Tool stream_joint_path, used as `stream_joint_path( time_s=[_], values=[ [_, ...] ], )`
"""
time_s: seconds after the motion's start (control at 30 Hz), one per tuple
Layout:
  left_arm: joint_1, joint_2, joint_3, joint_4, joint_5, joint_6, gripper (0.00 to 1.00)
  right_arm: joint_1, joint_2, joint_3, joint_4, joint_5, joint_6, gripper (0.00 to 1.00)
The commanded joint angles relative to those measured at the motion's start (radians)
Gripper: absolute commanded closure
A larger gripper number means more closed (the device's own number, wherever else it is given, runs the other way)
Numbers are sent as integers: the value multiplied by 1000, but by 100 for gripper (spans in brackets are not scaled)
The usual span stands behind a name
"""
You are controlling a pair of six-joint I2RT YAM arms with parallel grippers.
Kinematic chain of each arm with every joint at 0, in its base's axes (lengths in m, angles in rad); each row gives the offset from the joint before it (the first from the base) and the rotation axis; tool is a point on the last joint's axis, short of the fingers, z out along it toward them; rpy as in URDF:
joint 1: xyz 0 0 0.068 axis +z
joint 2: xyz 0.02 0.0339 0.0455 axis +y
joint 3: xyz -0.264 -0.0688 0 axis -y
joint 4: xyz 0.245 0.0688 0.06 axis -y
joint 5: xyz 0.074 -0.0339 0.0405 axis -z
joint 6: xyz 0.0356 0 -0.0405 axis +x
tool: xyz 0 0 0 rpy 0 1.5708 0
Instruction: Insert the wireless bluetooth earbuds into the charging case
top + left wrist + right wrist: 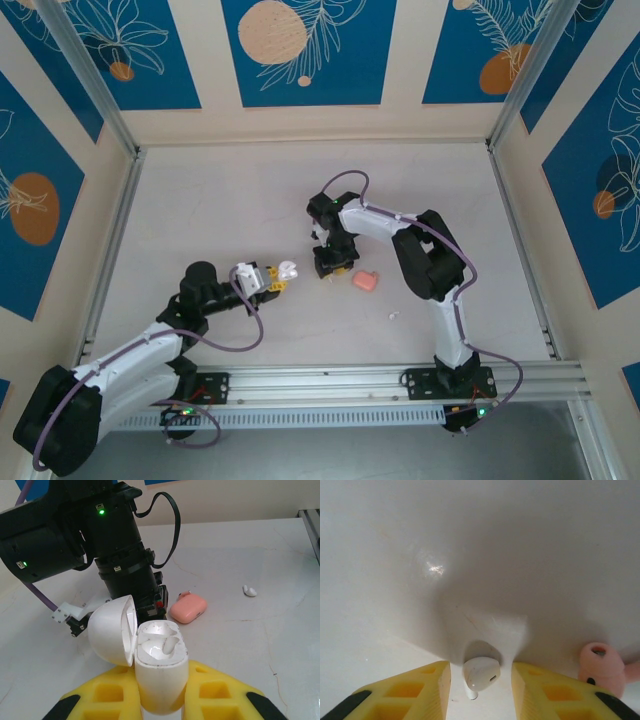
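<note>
White glossy plastic, the case (160, 687) stood lid-open at the lower centre of the left wrist view, clamped in the left gripper (160, 671); we could see that its wells were empty. One white bud (481, 674) lay untouched between the right gripper's (480, 666) narrowly parted fingers. Another bud (249, 590) lay right of a pink box (189, 608).
</note>
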Motion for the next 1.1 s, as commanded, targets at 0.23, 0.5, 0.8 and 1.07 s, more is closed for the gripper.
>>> stream_joint_path(
  time_s=[0.23, 0.5, 0.8, 1.07],
  values=[
    [-11, -16, -15, 18, 17, -12, 83, 18, 28, 13, -10, 18, 15, 67],
    [-11, -3, -16, 11, 12, -4, 83, 27, 14, -12, 16, 34, 34, 72],
    [-11, 40, -15, 34, -3, 2, 83, 30, -59, -89, 89, 34, 71, 75],
    [-11, 125, -24, 127, -25, -16, 83, 26, -125, -142, 181, 35, 104, 76]
  ],
)
